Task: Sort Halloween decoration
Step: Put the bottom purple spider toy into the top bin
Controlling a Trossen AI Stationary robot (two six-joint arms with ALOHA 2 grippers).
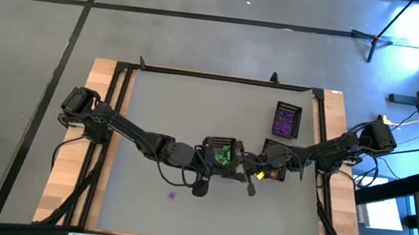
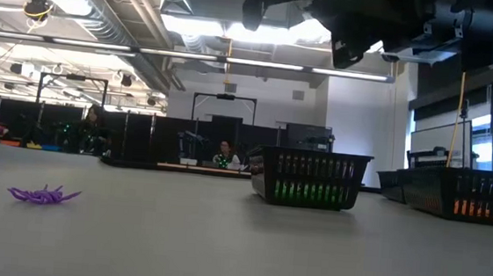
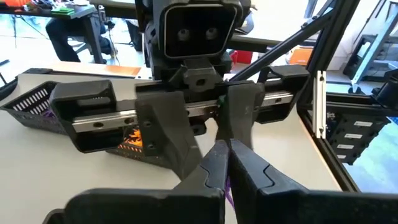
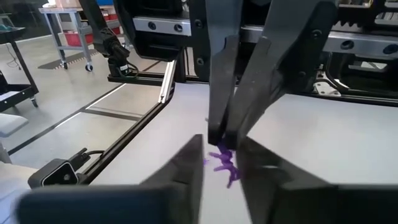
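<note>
**Q:** Where is the Halloween decoration to be found?

**A:** One purple trinket (image 4: 224, 163), spidery in shape, is held in the air above the middle of the table, just beside the baskets. It is pinched at the tips of the left gripper (image 4: 222, 140), whose fingers (image 3: 214, 163) are pressed fully together on it. A second purple trinket (image 1: 172, 195) is seen lying flat on the grey table (image 1: 155, 111), well apart from both arms, on the near side and left of centre. More pieces are kept in the baskets.

**Q:** How is the other claw placed?

**A:** The right gripper (image 4: 221, 142) is met tip to tip with the left one. Its two fingers (image 4: 186, 168) are set apart, one on each side of the hanging trinket, and the gap is narrow. No contact with the trinket can be made out, so nothing is counted as held by it.

**Q:** What is arranged around them?

**A:** Three black mesh baskets are set on the table. Green pieces are seen in the green-filled basket (image 1: 220, 152) under the left arm. Orange pieces are glimpsed in the orange-filled basket (image 2: 467, 192) under the right arm. Purple pieces are held in the purple-filled basket (image 1: 287, 119), farther back on the right.
</note>
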